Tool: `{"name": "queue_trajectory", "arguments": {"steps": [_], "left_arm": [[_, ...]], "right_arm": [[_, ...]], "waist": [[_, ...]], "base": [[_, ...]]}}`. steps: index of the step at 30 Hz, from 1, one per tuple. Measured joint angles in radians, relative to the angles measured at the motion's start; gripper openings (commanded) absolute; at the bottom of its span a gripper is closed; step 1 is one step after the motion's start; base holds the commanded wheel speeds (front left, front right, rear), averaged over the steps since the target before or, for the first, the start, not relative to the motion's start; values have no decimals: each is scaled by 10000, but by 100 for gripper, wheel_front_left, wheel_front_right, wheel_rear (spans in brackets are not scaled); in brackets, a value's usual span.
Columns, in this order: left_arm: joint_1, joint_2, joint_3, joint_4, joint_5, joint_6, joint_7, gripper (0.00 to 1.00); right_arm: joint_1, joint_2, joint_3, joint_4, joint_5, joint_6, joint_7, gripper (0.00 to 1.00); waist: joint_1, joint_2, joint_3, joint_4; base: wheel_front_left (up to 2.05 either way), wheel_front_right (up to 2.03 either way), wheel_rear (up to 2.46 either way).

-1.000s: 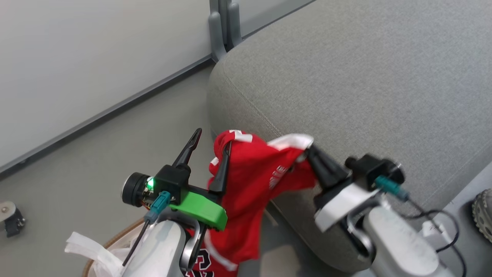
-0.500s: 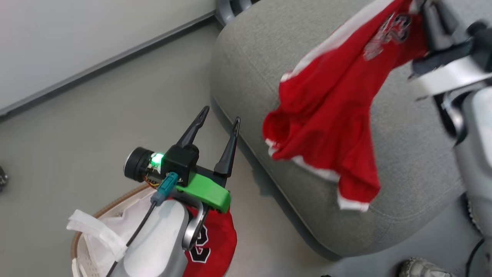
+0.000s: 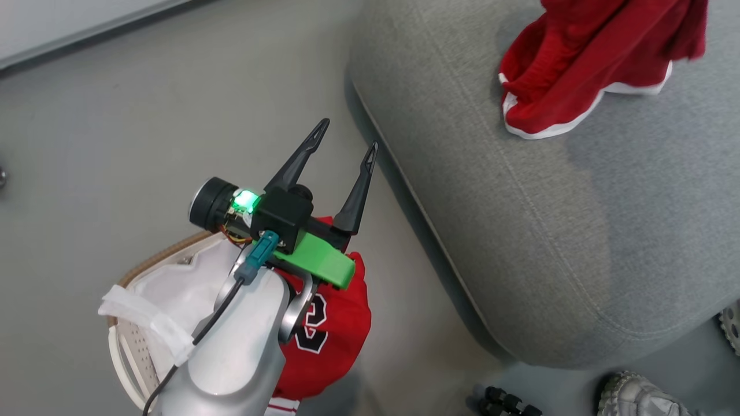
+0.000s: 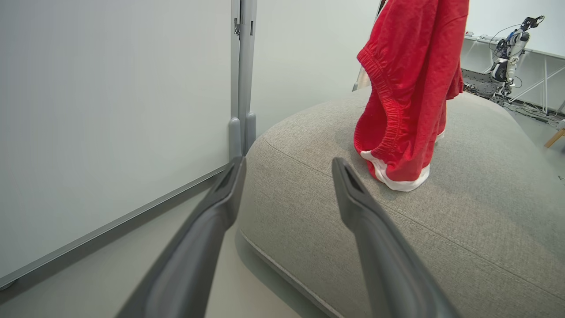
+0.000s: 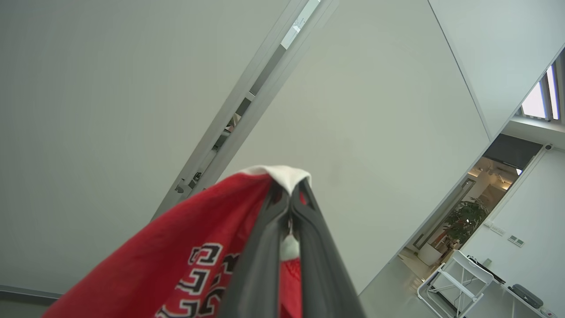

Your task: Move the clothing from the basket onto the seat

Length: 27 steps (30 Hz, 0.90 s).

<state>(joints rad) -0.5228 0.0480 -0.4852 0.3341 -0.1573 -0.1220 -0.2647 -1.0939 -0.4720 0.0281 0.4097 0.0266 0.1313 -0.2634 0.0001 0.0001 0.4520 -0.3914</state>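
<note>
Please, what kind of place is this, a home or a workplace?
Most likely a robotics lab or test room, not a home: plain white partition walls, what looks like another robot in the background, and a grey seat on a hard grey floor.

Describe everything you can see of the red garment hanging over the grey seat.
The red fabric garment hangs bunched lengthwise, pinched at a white-trimmed edge between the shut jaws of the right gripper. It looks like a soft knit, with a gathered elastic band, white trim along the hem, and black white-outlined lettering near the grip. Its lower hem appears to rest on the large grey upholstered seat, while the rest is held up above the cushion.
</note>
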Motion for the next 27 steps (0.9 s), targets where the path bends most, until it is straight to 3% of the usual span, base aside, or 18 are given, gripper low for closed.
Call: {"name": "queue_trajectory", "arguments": {"steps": [9, 25, 26, 27], "left_arm": [[-456, 2, -138, -19, -4, -25, 0, 100], [-672, 6, 40, 142, 111, -52, 0, 100], [-666, 6, 73, 153, 111, -52, 0, 100], [-658, 4, 123, 159, 102, -52, 0, 100]], "right_arm": [[-274, -213, -853, 1480, -535, 0, -2, 0], [2956, 1511, -2077, 2349, -485, 2, 0, 0], [3123, 1590, -2138, 2307, -437, 2, 0, 20], [3250, 1674, -2213, 2236, -397, 0, 0, 47]], "waist": [[0, 0, 1041, 556], [0, 0, 1810, 946], [-1, 0, 1763, 924], [0, 0, 1719, 905]], "base": [[0, 0, 0], [0, 0, 0], [0, 0, 0], [0, 0, 0]]}}
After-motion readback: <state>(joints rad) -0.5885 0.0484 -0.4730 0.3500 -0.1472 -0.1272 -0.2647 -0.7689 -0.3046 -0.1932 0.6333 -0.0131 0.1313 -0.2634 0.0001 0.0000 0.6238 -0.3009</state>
